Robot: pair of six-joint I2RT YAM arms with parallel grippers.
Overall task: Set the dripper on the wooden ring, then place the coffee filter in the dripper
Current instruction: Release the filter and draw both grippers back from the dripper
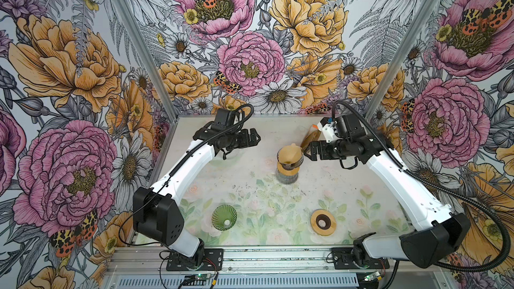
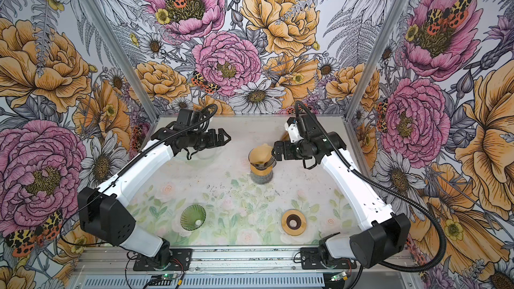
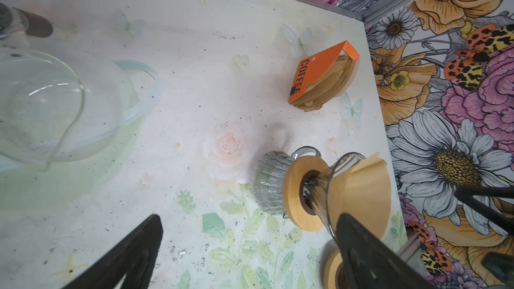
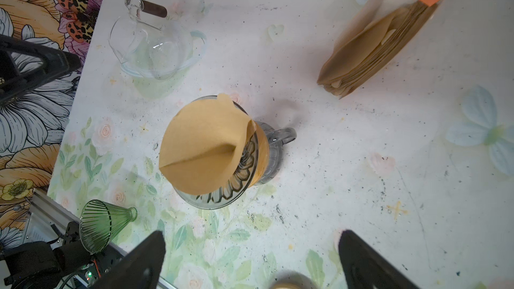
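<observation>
Brown paper cone coffee filter (image 4: pixel 203 145) sits in the clear glass dripper with wooden collar (image 4: pixel 236 184), lopsided, its top edge and tab above the rim. The dripper stands on a ribbed glass mug (image 3: pixel 271 182), mid-table.

Right gripper (image 1: pixel 309 151) is just beside the dripper's right rim, fingers spread, gripping nothing. Left gripper (image 1: pixel 254 138) is well apart on the left over a clear glass carafe (image 4: pixel 155 45), fingers spread, empty.

An orange-labelled filter pack (image 3: pixel 319 79) stands near the back right edge of the floral table (image 1: pixel 361 168). Green ribbed glass funnel (image 1: pixel 224 216) and round wooden ring (image 1: pixel 323 222) lie near the front edge, with open surface between them and around the mug.
</observation>
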